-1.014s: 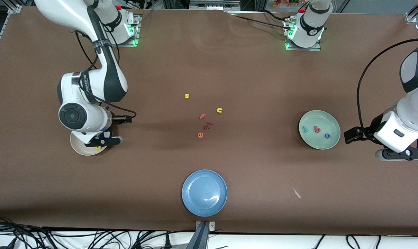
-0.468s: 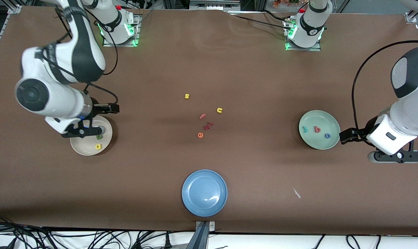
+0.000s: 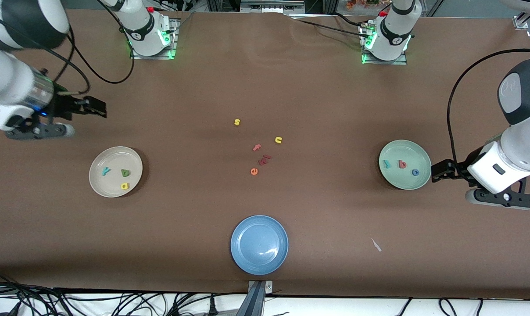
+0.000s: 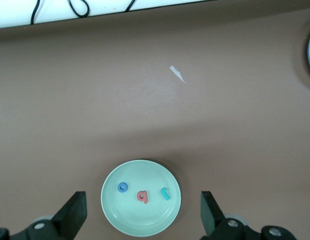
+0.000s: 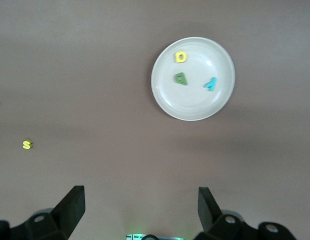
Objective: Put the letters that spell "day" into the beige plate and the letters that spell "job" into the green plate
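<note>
Front view: teal "y" (image 3: pixel 106 171), green "d" (image 3: pixel 125 173), yellow "a" (image 3: pixel 124 186) in beige plate (image 3: pixel 99 186), lower left; teal "j" (image 3: pixel 386 164), red-pink "b" (image 3: pixel 402 164), blue "o" (image 3: pixel 415 172) in green plate (image 3: pixel 403 183), right of frame. Sorting looks unfinished. Right tool (image 3: pixel 39 131) upper left, left tool (image 3: pixel 497 198) right edge, both released, empty, parked off plates.

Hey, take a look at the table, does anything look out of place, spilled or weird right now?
One oddity: a small pale scrap lies on the brown table, near the blue plate toward the left arm's end; it belongs to no letter set. Otherwise the beige plate and green plate sit flat and hold their letters.
</note>
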`<state>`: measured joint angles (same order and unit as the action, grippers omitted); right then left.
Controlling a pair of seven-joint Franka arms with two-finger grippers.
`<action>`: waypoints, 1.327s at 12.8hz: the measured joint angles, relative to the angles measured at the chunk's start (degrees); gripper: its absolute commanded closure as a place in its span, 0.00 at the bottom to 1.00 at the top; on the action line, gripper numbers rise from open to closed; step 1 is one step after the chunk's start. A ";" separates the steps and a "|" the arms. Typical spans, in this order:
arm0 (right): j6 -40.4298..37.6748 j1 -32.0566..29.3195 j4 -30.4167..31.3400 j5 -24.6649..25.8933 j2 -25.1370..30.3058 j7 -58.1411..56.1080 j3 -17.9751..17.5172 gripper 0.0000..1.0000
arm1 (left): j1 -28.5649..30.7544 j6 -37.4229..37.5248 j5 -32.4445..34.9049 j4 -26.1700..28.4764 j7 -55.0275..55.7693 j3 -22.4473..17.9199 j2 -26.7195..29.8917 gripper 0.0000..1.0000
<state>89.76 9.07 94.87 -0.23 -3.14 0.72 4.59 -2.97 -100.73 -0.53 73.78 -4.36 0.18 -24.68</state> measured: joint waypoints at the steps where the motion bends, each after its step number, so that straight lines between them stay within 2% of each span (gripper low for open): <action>1: -0.05 -0.55 0.17 0.74 1.29 -0.31 -0.03 0.00 | 0.01 -2.09 -0.06 2.15 -0.59 -0.21 1.08 0.00; 3: -0.28 -1.12 0.26 1.76 2.84 -0.39 -0.03 0.00 | 0.00 -4.10 -0.07 5.97 -1.09 -0.32 3.61 0.00; 5: -0.77 -1.68 0.27 2.68 3.43 -0.41 -0.02 0.00 | 0.00 -4.38 -0.07 7.37 -1.83 -0.33 5.02 0.00; 17: -1.33 -2.95 0.93 1.89 3.28 -0.33 -0.05 0.00 | -0.36 -5.06 -0.07 7.48 -2.10 -0.33 5.59 0.00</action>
<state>88.43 6.12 95.80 1.66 0.14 0.40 4.54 -3.33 -105.79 -0.60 81.26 -6.46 -0.15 -19.09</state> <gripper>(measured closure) 0.000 0.000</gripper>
